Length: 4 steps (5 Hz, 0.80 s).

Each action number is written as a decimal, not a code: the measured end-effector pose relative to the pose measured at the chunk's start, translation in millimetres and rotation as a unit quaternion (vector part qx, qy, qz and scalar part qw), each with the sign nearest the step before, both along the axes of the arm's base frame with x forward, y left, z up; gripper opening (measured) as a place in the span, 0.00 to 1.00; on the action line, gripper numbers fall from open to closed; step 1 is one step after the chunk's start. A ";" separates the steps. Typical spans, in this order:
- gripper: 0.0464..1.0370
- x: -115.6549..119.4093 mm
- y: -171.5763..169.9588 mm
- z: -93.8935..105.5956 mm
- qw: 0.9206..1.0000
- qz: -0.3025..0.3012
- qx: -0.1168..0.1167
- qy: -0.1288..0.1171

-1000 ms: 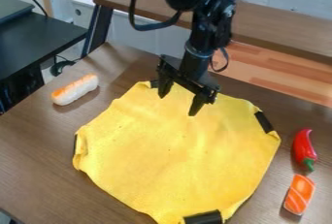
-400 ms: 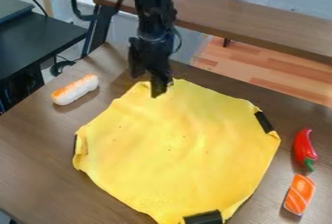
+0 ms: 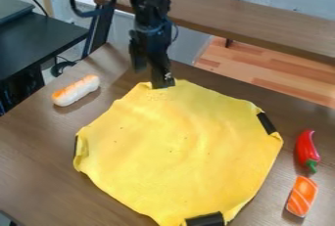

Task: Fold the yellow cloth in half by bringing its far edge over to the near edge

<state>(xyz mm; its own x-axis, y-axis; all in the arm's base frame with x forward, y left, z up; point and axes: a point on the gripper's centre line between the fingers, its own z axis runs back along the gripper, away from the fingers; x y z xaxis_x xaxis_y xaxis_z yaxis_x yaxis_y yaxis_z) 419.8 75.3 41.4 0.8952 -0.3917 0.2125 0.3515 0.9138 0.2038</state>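
The black gripper (image 3: 150, 75) hangs at the top edge of the yellow cloth (image 3: 177, 146), its fingers apart, one to the left and one lower and further right. The right finger overlaps the cloth's upper corner; whether it touches the cloth I cannot tell. Spread over the middle of the brown table, the cloth has dark patches at its right and bottom edges. Left of the gripper lies a white and orange sausage-shaped toy (image 3: 76, 90). A red chili pepper (image 3: 306, 150) lies right of the cloth, with an orange and white sushi piece (image 3: 302, 196) below it.
A raised wooden shelf or bench (image 3: 249, 22) runs behind the brown table (image 3: 33, 156). At the upper left stands a dark side table (image 3: 39, 39), with a cable hanging near it.
The gripper has moved left and turned, from over the cloth's upper part to its top edge, staying at about the same height. The cloth and toys have stayed in place.
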 end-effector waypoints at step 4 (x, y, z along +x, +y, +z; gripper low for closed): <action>0.96 54.9 10.2 -21.7 0.999 -0.043 0.003 -0.030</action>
<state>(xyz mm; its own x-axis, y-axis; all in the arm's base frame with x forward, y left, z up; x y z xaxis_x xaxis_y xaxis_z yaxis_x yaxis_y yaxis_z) 474.7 85.4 19.6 0.8440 -0.4680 0.2621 0.4157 0.8795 0.2317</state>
